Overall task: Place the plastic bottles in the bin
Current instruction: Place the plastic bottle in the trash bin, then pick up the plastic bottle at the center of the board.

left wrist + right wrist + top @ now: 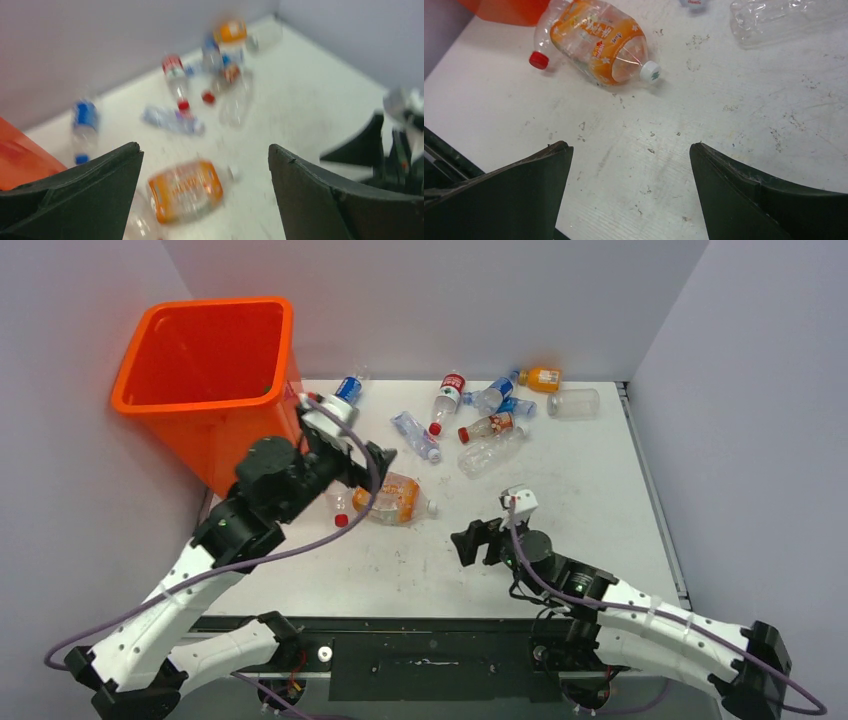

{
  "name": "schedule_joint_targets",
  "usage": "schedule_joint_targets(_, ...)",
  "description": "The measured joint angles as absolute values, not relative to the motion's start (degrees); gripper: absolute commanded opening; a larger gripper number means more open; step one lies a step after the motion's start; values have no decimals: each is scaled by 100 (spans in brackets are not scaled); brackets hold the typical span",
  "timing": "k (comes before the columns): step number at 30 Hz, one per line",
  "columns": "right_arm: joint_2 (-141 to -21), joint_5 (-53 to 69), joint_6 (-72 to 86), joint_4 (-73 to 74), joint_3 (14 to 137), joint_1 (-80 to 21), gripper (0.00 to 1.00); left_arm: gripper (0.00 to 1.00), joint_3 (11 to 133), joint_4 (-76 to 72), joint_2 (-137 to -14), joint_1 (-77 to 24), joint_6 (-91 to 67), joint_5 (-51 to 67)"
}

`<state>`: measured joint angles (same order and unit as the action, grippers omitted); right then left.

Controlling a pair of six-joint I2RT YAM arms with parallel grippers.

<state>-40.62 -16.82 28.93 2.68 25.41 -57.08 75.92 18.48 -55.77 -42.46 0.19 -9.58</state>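
The orange bin stands at the table's far left. Several plastic bottles lie on the table: an orange-labelled one with a white cap beside a clear red-capped one, a blue-labelled one, and a cluster at the back. My left gripper is open and empty above the orange-labelled bottle, beside the bin. My right gripper is open and empty over bare table, short of the orange-labelled bottle and the red-capped one.
Grey walls close in the table at the back and both sides. A crushed clear bottle lies to the right, ahead of my right gripper. The bin's corner shows at the left in the blurred left wrist view.
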Motion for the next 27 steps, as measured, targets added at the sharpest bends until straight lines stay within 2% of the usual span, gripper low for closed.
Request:
schedule_joint_targets(6,-5579,-1684,2766,-215,2705,-5693,91,96,5312,2421,-5489,-4268,-276,-137)
schedule_joint_targets(10,-6344,-1297,2985,-873,2705,-5315,96,96,4521,2383,-5103,-4265,-436,47)
schedule_joint_targets(16,-7544,-143,3839,-2694,2604,-4073,95,96,4311,2025,-4488,-4265,-589,-193)
schedule_joint_targets(21,-8604,589,4556,-4025,2604,-3815,100,96,4224,1828,-4318,-4265,-676,-567)
schedule_joint_targets(27,-9376,692,5144,-4939,2602,-3623,96,96,4091,1772,-4165,-4265,-692,-989)
